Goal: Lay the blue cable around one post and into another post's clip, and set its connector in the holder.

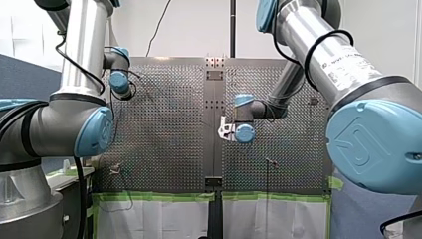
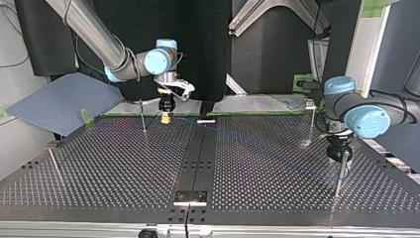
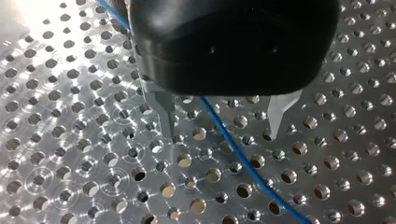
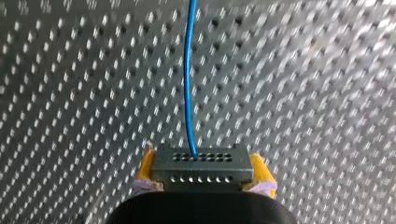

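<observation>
Perforated table (image 4: 70,93) underlies my right pincer (image 4: 204,176) clamping boxy connector (image 4: 201,163); left pincer (image 3: 222,134) gapes.

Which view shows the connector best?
The right wrist view: the connector fills the foreground, clamped between my right gripper's yellow pads, blue cable leaving it. The top view shows it tiny at best; the front and left wrist views do not show it.

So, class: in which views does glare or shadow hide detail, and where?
Left wrist view: glare whitens the table beside my left gripper, yet the blue cable reads clearly. Top view: the cable is faint over the dark table. Right wrist view: evenly lit connector.
</observation>
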Robot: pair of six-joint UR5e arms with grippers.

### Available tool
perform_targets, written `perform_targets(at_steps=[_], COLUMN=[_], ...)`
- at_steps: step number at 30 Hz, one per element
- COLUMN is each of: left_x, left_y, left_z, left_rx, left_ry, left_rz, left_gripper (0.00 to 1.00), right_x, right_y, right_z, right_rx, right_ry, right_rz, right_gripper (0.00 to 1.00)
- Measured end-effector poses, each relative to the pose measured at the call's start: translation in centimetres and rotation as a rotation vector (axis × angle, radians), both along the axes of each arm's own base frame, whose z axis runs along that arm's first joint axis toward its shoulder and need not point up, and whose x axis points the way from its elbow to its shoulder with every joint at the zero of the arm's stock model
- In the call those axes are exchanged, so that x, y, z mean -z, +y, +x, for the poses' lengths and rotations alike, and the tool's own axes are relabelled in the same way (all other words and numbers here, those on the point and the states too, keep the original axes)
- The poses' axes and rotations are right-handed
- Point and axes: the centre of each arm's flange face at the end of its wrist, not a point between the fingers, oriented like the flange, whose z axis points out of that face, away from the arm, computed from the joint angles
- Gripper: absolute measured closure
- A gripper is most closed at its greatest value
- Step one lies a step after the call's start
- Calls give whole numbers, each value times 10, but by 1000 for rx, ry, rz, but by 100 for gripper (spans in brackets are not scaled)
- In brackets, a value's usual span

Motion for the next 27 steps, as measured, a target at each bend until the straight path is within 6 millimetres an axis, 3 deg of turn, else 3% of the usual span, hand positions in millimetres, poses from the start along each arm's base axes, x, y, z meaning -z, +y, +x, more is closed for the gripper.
perform_targets(at_steps=[17,27], left_x=[0,0], left_y=[-5,-8], left_z=[0,0], left_rx=[8,12], left_ry=[0,0], left_rz=[0,0], left_gripper=[0,0], right_x=[45,108], right_y=[-5,7], right_z=[-74,-115], right_rx=[209,283], right_ry=[-15,-41], right_rz=[6,74], right_gripper=[100,100])
